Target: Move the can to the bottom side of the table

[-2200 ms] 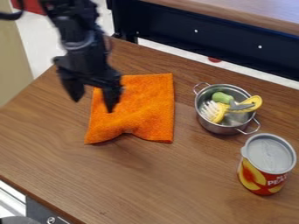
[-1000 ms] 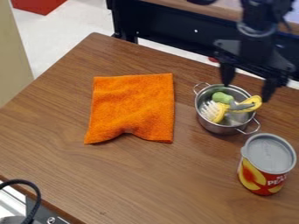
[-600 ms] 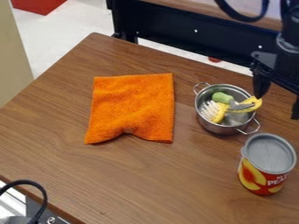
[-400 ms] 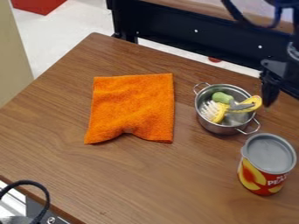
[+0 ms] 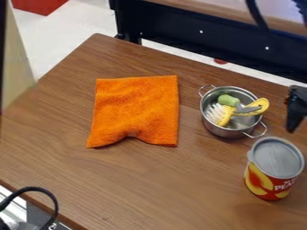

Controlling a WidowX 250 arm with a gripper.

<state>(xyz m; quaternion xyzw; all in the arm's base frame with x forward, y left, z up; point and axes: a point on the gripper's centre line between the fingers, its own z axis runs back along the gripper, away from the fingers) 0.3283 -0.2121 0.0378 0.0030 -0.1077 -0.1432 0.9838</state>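
Part of the black gripper (image 5: 296,108) shows at the right edge, just above and to the right of the can, with one finger hanging down and the rest cut off by the edge. The can (image 5: 269,173), red and yellow with a grey lid, stands upright on the wooden table (image 5: 150,188) at the lower right. A small gap lies between the finger and the can's lid.
Just behind the can is a metal pot (image 5: 225,131) holding a yellow-handled brush (image 5: 256,106) and a green item (image 5: 228,100). An orange cloth (image 5: 137,112) lies left of the pot. A black cable (image 5: 49,194) curves at the lower left.
The gripper has swung from over the cloth, past the pot, to the right edge, and most lately moved down nearer the can. Can, pot and cloth have stayed put.
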